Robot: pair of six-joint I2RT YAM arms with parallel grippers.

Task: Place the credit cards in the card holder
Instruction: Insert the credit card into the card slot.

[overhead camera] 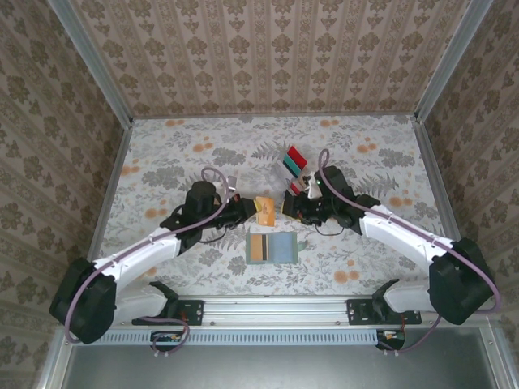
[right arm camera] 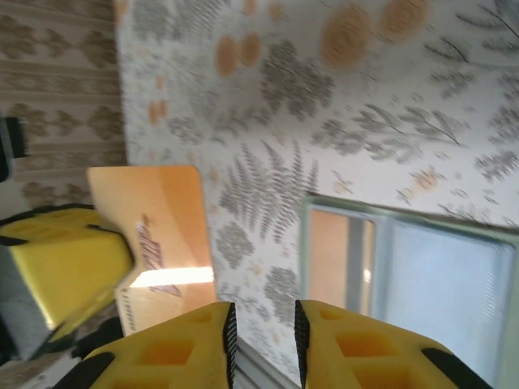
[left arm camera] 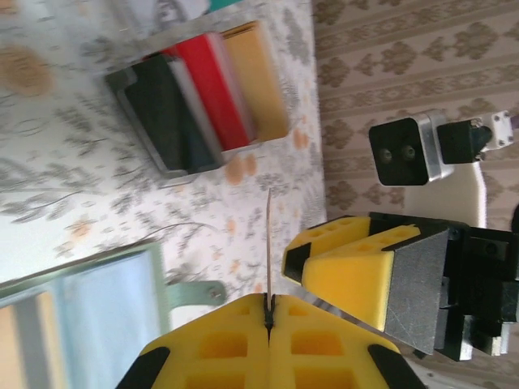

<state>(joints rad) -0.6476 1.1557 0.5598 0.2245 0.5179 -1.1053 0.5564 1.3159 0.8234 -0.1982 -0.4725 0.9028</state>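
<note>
Orange thin plastic credit card (right arm camera: 158,219) pinched edge-on in our left hand (left arm camera: 268,306), right hand (right arm camera: 264,328) narrowly parted & empty beside it; next, we reckon, slide it into a pocket of the open grey-green bifold card holder (overhead camera: 284,248) on the table (overhead camera: 162,162).

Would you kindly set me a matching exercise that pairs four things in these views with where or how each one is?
Things:
1. thin orange plastic card
2. flat grey-green card holder
3. clear plastic slotted rack
4. right gripper

States:
A. open, gripping nothing
B. lying open on the table
C. pinched in the left gripper
D. holding a row of coloured cards

Pairs: 1-C, 2-B, 3-D, 4-A.
</note>
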